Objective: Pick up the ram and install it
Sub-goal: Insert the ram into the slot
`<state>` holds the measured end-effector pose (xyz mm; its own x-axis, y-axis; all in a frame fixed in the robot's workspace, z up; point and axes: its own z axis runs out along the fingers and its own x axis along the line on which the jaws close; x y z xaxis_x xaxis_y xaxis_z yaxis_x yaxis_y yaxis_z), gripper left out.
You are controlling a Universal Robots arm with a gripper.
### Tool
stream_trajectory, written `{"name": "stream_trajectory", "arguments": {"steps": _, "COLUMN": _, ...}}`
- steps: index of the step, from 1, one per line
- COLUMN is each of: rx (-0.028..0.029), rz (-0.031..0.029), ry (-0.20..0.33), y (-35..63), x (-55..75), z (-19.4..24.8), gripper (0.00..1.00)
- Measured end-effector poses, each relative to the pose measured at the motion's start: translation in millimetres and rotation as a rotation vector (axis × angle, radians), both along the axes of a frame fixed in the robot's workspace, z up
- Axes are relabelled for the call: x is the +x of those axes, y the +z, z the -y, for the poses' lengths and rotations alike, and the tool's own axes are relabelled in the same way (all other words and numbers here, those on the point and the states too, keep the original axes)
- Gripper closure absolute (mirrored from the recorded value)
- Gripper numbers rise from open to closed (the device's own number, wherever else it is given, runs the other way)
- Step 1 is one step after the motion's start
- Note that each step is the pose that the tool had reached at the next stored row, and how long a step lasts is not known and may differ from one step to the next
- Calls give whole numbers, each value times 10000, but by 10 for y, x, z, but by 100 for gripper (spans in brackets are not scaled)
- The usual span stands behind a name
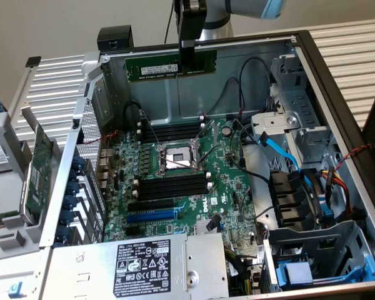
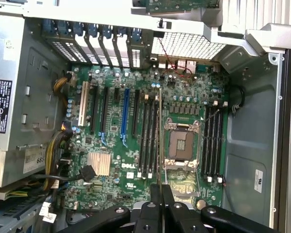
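Observation:
The ram [image 1: 156, 66] is a long green stick with a white label. It hangs level in front of the far wall of the open computer case, and my gripper [image 1: 187, 67] is shut on its right part. In the wrist view the ram [image 2: 159, 131] shows edge-on as a thin line running out from the gripper [image 2: 160, 188], over the motherboard [image 2: 121, 165]. It lines up near the black memory slots [image 2: 148, 138] beside the CPU socket [image 2: 179, 143]. From the exterior view, two banks of empty slots [image 1: 172, 132] [image 1: 172, 186] flank the socket [image 1: 175, 156], well below the ram.
A grey power supply [image 1: 144, 262] fills the near end of the case. A larger green expansion card [image 1: 40, 169] stands outside, at the exterior view's left. Drive cages [image 1: 325, 250] and a blue cable [image 1: 281, 153] crowd the exterior view's right. A small heatsink [image 2: 99, 162] sits on the board.

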<state>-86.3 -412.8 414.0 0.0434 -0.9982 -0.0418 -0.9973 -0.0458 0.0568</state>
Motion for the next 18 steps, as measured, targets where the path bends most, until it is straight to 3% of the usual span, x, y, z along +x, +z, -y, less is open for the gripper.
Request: {"name": "stream_trajectory", "arguments": {"steps": 18, "rx": 69, "rz": 27, "ry": -549, "y": -170, "x": -67, "z": -33, "gripper": 87}}
